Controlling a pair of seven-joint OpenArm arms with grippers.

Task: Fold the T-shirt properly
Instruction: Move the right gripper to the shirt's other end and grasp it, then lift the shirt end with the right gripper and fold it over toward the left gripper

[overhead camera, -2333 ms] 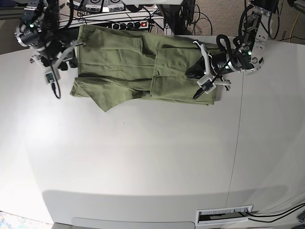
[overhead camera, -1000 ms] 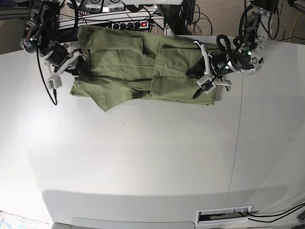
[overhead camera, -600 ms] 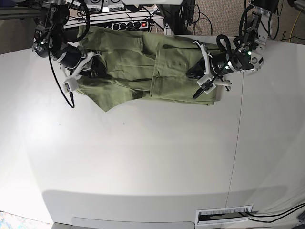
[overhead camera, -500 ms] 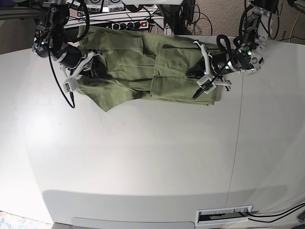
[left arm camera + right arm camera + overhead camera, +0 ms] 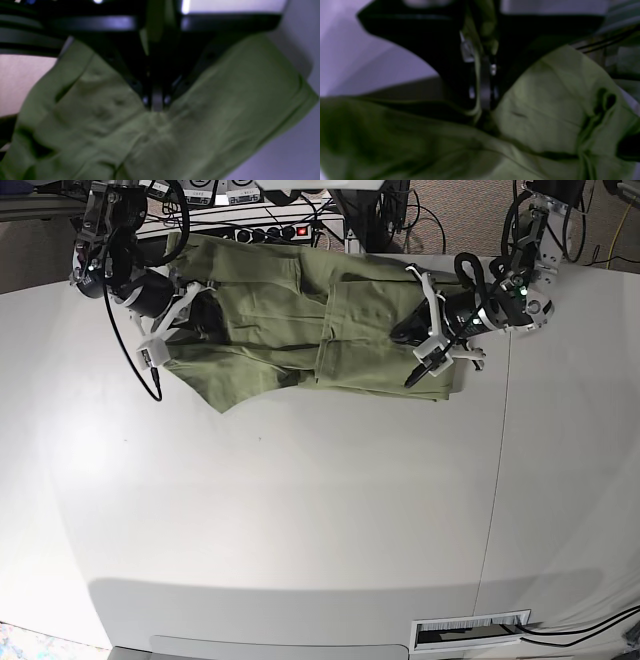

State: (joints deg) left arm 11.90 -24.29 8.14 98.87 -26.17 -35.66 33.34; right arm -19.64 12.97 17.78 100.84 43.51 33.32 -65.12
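The olive-green T-shirt lies wrinkled and partly folded along the far edge of the white table. My right gripper is over the shirt's left part. In the right wrist view its jaws are shut with a fold of green cloth pinched between them. My left gripper is at the shirt's right end. In the left wrist view it is shut on bunched cloth. The shirt's lower-left flap hangs towards me as a point.
A power strip and cables run just behind the shirt at the table's far edge. A seam runs down the table's right side. A white slotted plate sits at the front edge.
My right gripper has moved right from beside the shirt's left edge to over the shirt, drawing the left edge inward. The left arm has not moved.
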